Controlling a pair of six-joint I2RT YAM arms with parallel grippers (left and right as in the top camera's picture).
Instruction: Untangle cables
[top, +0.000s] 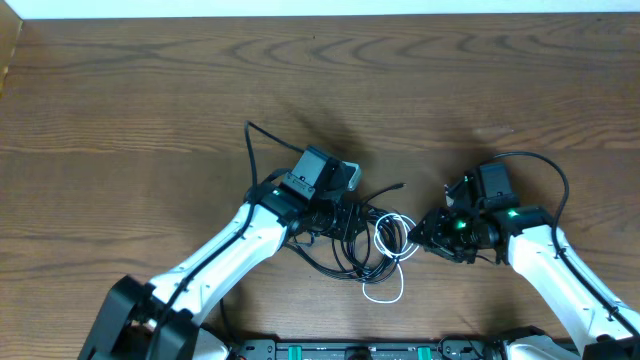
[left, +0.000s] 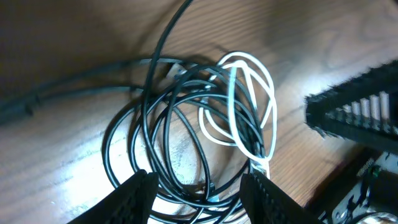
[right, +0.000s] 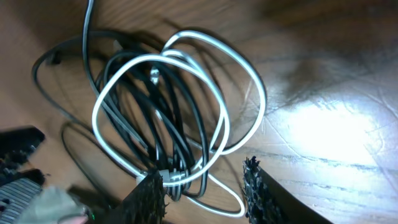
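Observation:
The cables lie in one tangled pile on the wooden table between my two grippers. Several black cords (top: 345, 250) coil together, and a white strand (top: 388, 236) loops through them and trails toward the front edge. My left gripper (top: 352, 218) stands open at the pile's left side, with black loops (left: 155, 124) and the white strand (left: 249, 62) ahead of its fingers (left: 134, 199). My right gripper (top: 418, 235) is open at the pile's right side. The white loops (right: 205, 43) and a small plug (right: 168, 177) lie between and just ahead of its fingers (right: 258, 193).
Each arm carries its own thicker black wire: one rises behind the left wrist (top: 250, 150), one arcs over the right wrist (top: 545, 165). The arm bases (top: 360, 350) line the front edge. The table's far edge (top: 320, 14) runs along the top.

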